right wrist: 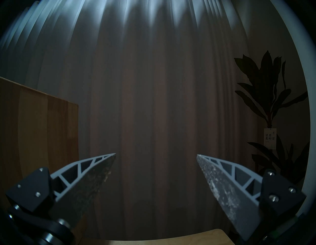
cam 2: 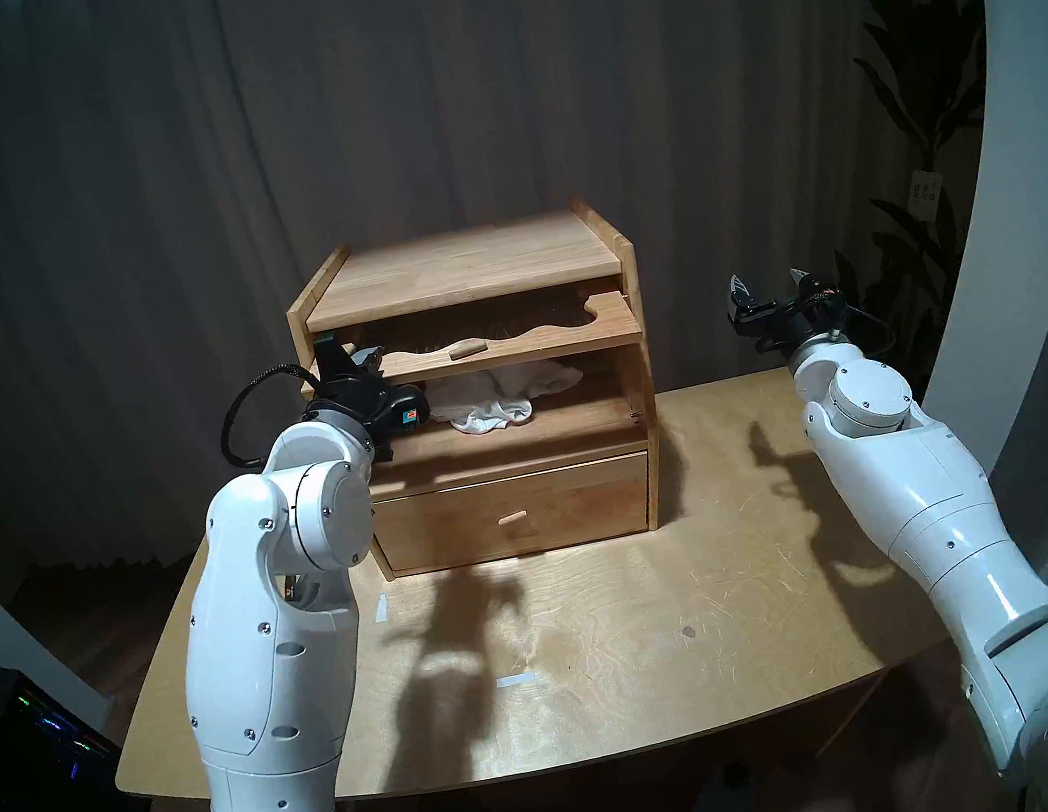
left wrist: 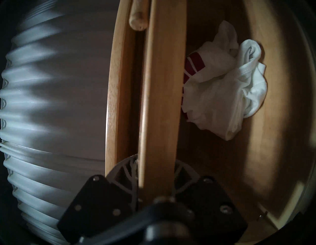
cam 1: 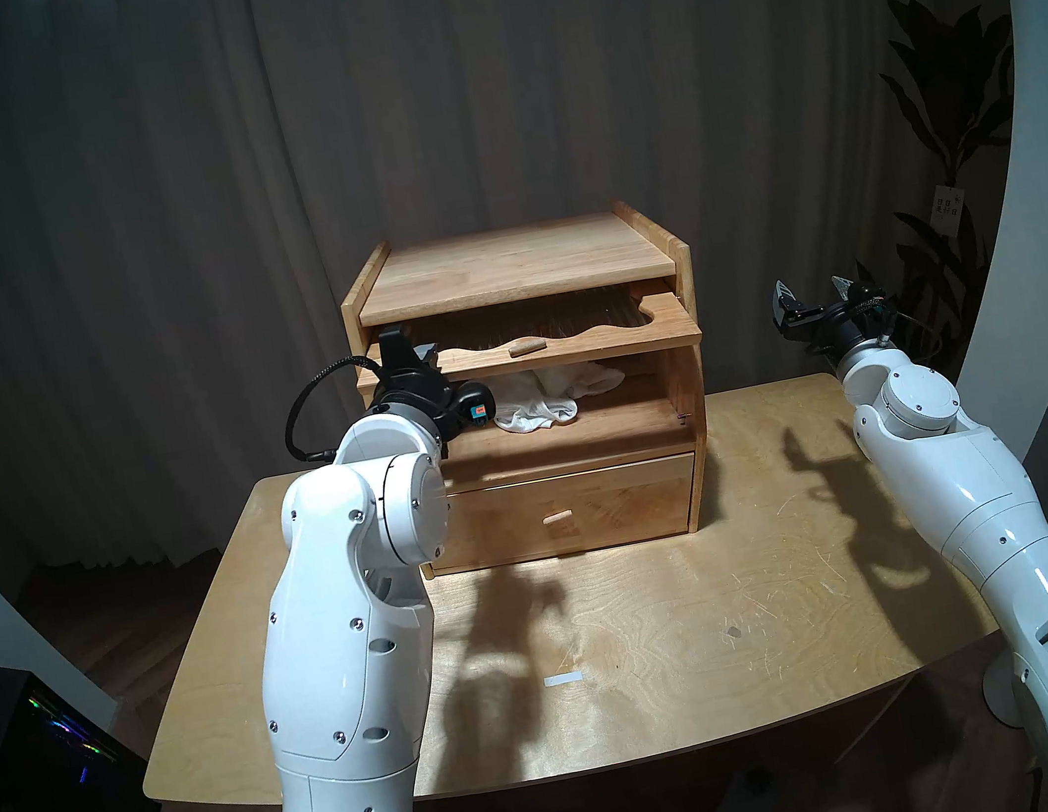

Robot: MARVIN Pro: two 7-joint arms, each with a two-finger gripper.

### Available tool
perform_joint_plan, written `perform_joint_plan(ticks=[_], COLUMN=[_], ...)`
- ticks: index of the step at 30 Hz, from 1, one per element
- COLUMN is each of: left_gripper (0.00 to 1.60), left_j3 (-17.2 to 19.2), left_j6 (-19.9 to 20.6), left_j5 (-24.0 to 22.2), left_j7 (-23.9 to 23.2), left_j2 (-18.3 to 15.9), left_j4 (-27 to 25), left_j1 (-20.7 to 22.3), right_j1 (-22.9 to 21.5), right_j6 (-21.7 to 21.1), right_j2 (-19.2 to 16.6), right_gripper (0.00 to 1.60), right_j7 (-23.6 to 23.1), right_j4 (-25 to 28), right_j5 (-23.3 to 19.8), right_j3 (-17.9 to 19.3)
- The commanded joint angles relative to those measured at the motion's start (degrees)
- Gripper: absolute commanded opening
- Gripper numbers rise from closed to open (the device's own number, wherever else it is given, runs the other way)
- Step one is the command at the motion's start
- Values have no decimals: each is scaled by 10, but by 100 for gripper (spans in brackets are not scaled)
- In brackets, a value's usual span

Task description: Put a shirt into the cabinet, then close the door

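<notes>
The light-brown wooden cabinet (cam 1: 510, 265) stands at the back of the table. Its door (cam 1: 567, 349), with a wavy-edged window and a peg handle (cam 1: 527, 346), is swung up flat above the open upper compartment. The white shirt (cam 1: 547, 394) lies crumpled inside that compartment, and red print shows in the left wrist view (left wrist: 222, 95). My left gripper (cam 1: 412, 362) is shut on the door's left end, and the door's edge (left wrist: 160, 102) runs between its fingers (left wrist: 126, 171). My right gripper (cam 1: 811, 292) is open and empty in the air to the right of the cabinet (right wrist: 37, 128).
The lower drawer (cam 1: 568, 512) is shut. The cabinet sits on a wooden table (cam 1: 655, 650) with a small white tape mark (cam 1: 564, 678). A dark plant (cam 1: 949, 145) stands at the back right and a computer case (cam 1: 33, 760) on the floor at the left. Curtains hang behind.
</notes>
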State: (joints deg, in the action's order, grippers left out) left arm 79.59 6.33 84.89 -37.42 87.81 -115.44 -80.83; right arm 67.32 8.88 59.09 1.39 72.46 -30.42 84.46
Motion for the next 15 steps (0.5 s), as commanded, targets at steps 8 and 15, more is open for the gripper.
perform_joint_plan(ticks=[8, 15], left_gripper=[0, 0], left_j3=[-15, -39], left_j6=[18, 28], left_j5=[-35, -47], left_j7=[-63, -59], left_j2=[-69, -91], left_j4=[-64, -95], left_j1=[-94, -117], right_j1=[-10, -10], right_j6=[4, 4], right_j2=[-1, -1], right_gripper=[160, 160], right_j7=[-1, -1], right_j4=[9, 9], right_j5=[0, 0], right_j3=[2, 2])
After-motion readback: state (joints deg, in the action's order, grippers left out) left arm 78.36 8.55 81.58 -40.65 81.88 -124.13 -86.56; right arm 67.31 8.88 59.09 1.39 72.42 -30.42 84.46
